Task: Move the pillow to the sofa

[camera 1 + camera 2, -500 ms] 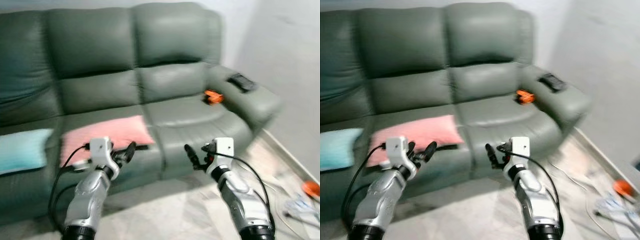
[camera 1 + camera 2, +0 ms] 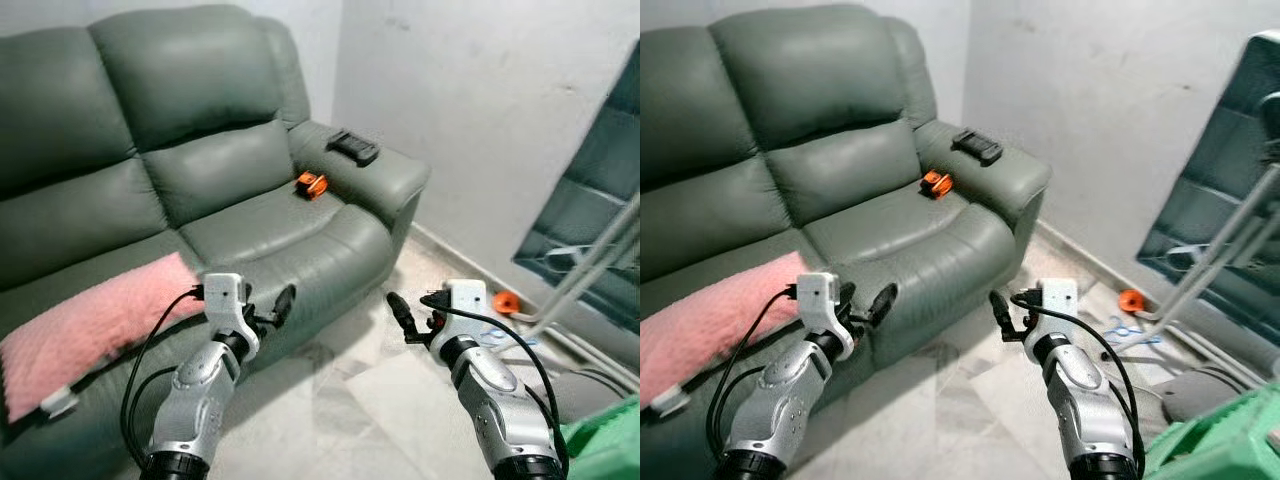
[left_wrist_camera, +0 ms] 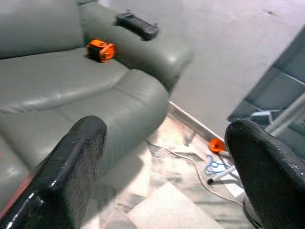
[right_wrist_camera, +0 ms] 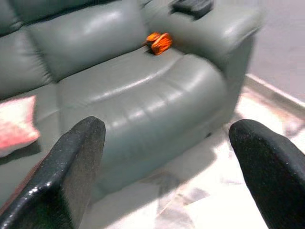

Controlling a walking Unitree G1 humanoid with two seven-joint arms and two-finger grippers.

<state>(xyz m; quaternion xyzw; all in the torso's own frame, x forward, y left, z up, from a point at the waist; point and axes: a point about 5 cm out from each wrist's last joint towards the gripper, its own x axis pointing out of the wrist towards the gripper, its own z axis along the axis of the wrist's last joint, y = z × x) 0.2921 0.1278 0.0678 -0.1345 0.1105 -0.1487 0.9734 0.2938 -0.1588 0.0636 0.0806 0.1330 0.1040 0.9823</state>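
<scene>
Along the room's left side stands the grey-green leather sofa (image 2: 200, 170), the largest thing in view; the pink pillow (image 2: 90, 325) already lies flat on its seat cushion, at the near left, with a small white tag at its front corner. Both arms are raised in front of the sofa's front edge: the left gripper (image 2: 283, 303) and the right gripper (image 2: 398, 312) each hold nothing, and the wrist views show each pair of black fingers spread wide apart. Judged from this, the placing looks done, and good practice now is to keep both grippers clear of the pillow so it is not dragged off. An orange object (image 2: 312, 185) rests on the far seat, a black remote-like object (image 2: 353, 147) on the armrest. Cables (image 2: 1130, 330), a small orange item (image 2: 506, 301) and a green object (image 2: 1215, 440) clutter the tiled floor (image 2: 340, 400) to the right, hazards for any turn.
</scene>
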